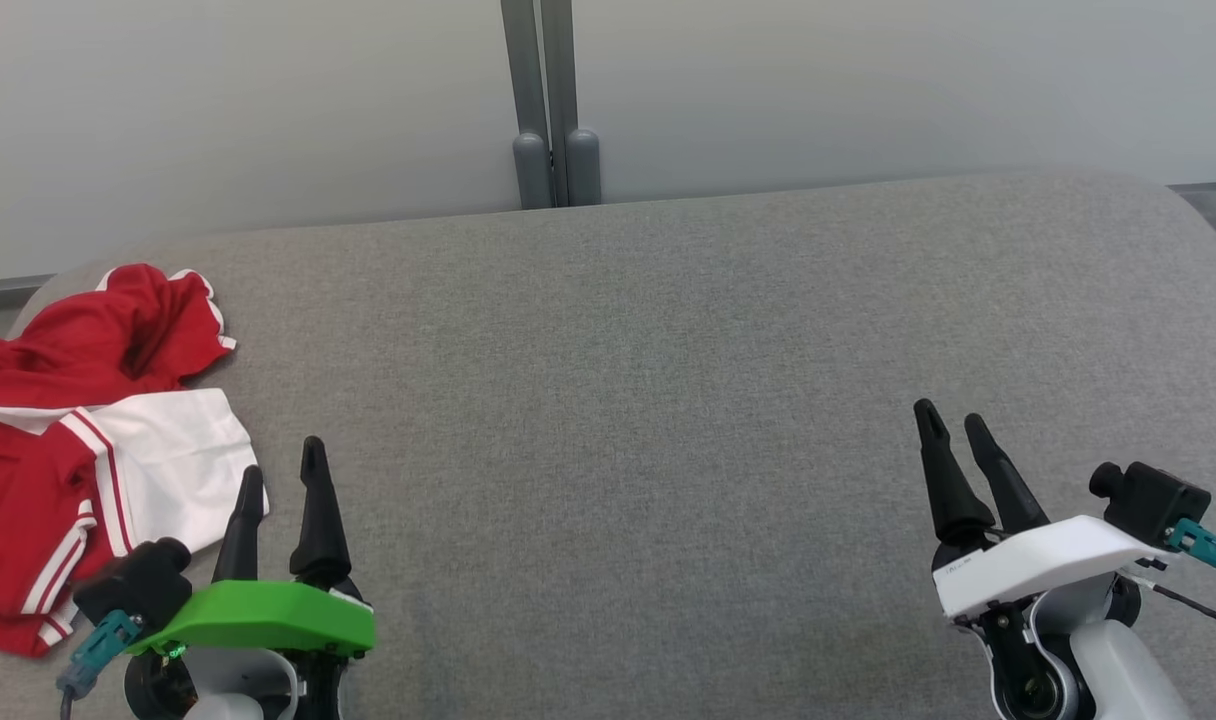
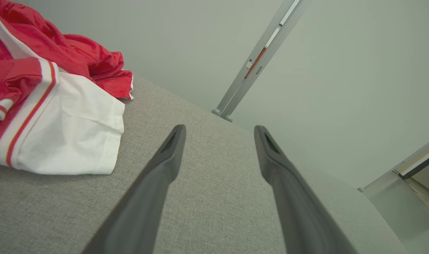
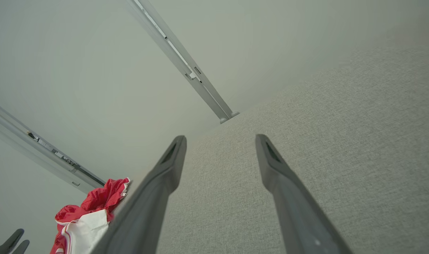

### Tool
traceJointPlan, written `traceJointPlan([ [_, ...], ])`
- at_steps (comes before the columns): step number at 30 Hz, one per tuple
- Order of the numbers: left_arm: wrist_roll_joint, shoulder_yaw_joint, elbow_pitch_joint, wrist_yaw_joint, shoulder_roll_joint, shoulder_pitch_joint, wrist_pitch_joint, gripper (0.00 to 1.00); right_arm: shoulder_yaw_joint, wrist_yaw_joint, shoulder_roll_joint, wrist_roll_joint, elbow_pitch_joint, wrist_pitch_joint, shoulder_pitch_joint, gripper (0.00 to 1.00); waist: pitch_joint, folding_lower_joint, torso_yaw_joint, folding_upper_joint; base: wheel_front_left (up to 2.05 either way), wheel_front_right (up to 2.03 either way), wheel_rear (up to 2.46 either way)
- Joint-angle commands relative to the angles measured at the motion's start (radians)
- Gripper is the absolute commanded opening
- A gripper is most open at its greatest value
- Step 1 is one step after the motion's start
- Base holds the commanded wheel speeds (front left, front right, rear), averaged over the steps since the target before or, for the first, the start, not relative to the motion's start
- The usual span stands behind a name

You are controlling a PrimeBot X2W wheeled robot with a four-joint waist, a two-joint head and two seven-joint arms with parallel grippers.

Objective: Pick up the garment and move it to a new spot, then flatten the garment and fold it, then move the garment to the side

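The garment (image 1: 78, 440) is a crumpled red shirt with white panels and striped trim, heaped at the far left of the grey fabric surface (image 1: 618, 400). It also shows in the left wrist view as the garment (image 2: 52, 106) at upper left, and small in the right wrist view as the garment (image 3: 87, 215) at lower left. My left gripper (image 1: 283, 468) stands open just right of the garment's white part, apart from it and holding nothing. My right gripper (image 1: 953, 420) is open and empty over bare fabric at the lower right.
A grey post (image 1: 553, 110) stands against the pale wall behind the surface's rounded back edge. The surface's corners curve away at the far left and far right. In the right wrist view the left gripper's fingertips (image 3: 13, 241) show at the bottom left corner.
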Motion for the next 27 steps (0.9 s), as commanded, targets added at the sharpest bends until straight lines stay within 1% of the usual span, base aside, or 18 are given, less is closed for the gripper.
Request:
traceJointPlan([
  [1,0.039,-0.003,-0.013,0.006,0.008,0.000,-0.009,1.00,0.006,0.001,-0.004,-0.034,-0.002,-0.010,-0.021,1.00,-0.002,-0.0001,-0.001,0.0000,0.00,0.00,0.00],
  [13,0.155,-0.020,-0.014,0.009,0.008,0.004,-0.041,1.00,0.022,0.001,-0.004,-0.150,-0.006,-0.042,-0.027,1.00,-0.007,-0.0001,0.002,0.0000,0.00,0.00,0.00],
  [27,0.274,-0.038,-0.023,0.037,0.009,0.014,-0.075,1.00,0.040,0.001,-0.013,-0.257,-0.025,-0.076,-0.028,1.00,-0.008,-0.0001,0.006,0.0000,0.00,0.00,0.00],
])
